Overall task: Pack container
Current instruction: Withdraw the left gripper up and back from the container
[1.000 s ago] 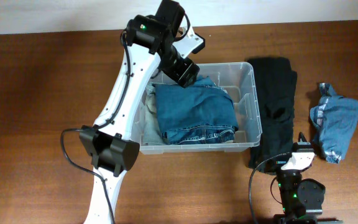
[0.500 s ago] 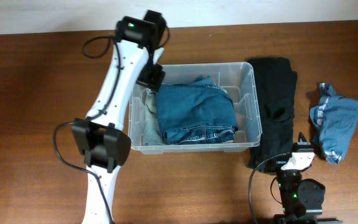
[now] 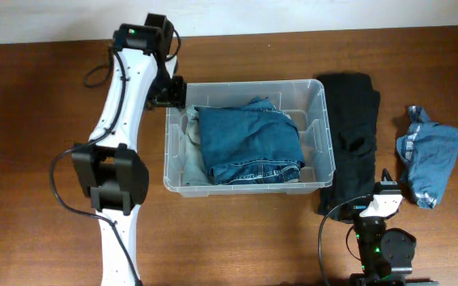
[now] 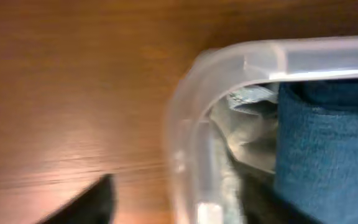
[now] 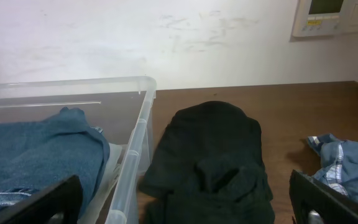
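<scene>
Container [image 3: 322, 103]: mid-table, holding folded jeans [image 3: 249, 143] and a pale cloth [image 3: 188, 157]. Black garment [image 3: 352, 119]: just beside its right wall. Blue shirt [image 3: 428, 155]: farther right. My left gripper [image 3: 170, 92]: at the container's far left corner; mostly open; I cannot tell whether it is closing. My right gripper [image 5: 185, 199]: spread wide, empty.

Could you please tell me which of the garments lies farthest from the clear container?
The crumpled light-blue garment at the far right, lying alone. The black garment lies beside the container's right wall, and the folded jeans sit inside it.
</scene>
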You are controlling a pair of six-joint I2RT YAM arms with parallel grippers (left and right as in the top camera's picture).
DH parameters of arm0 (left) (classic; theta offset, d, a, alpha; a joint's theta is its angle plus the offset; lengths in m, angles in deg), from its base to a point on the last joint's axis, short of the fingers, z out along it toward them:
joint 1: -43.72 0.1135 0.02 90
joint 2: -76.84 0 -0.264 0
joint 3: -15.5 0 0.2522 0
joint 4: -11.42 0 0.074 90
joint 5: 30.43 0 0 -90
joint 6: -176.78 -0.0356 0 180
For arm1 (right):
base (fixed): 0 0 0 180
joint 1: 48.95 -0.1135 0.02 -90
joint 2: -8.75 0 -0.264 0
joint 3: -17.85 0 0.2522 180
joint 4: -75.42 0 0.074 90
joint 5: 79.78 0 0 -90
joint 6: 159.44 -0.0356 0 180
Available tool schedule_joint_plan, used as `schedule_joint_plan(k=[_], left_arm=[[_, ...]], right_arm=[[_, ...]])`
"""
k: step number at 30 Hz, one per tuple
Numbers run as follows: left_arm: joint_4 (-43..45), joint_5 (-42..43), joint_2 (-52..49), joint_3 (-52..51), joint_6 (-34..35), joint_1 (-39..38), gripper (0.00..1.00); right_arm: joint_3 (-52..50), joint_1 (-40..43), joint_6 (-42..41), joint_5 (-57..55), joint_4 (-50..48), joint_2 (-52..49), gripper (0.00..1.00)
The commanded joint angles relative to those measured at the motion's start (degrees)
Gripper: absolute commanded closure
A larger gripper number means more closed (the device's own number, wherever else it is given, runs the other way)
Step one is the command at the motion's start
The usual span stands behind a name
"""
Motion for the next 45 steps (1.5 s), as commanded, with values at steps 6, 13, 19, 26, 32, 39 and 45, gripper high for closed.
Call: schedule_joint_plan(k=[6,13,19,26,32,39,45], left_arm=[[4.85,3.96,-0.22,-4.92,0.52,0.15,0.72],[9.31,-0.83,-0.24,-4.92,2.75,1.95,0.83],[11.21,-1.07,-0.28,-4.92,2.56,4.81,0.99],[14.64,-1.05,-0.28,-4.92,-0.22,6.82,0.99],[18.73,-2.71,-0.28,-4.92,-1.77,7.21,0.99],[15.96,-1.84,1.25,-2.34,-1.75,7.21,0.28],[6.69,-2.23,6.4,9.11,-1.75,7.23,0.0]], right_arm=[[-0.26,-0.04,0.37,0.33,0.24,0.37,0.02],[-0.26,-0.04,0.37,0.33,0.24,0.37,0.02],[-0.26,-0.04,0.37,0.33,0.24,0.37,0.02],[-0.26,-0.04,0.37,0.33,0.24,0.37,0.02],[-0.26,-0.04,0.37,0.33,0.24,0.37,0.02],[-0.26,-0.04,0.37,0.33,0.24,0.37,0.02],[-0.26,-0.04,0.37,0.33,0.24,0.37,0.02]])
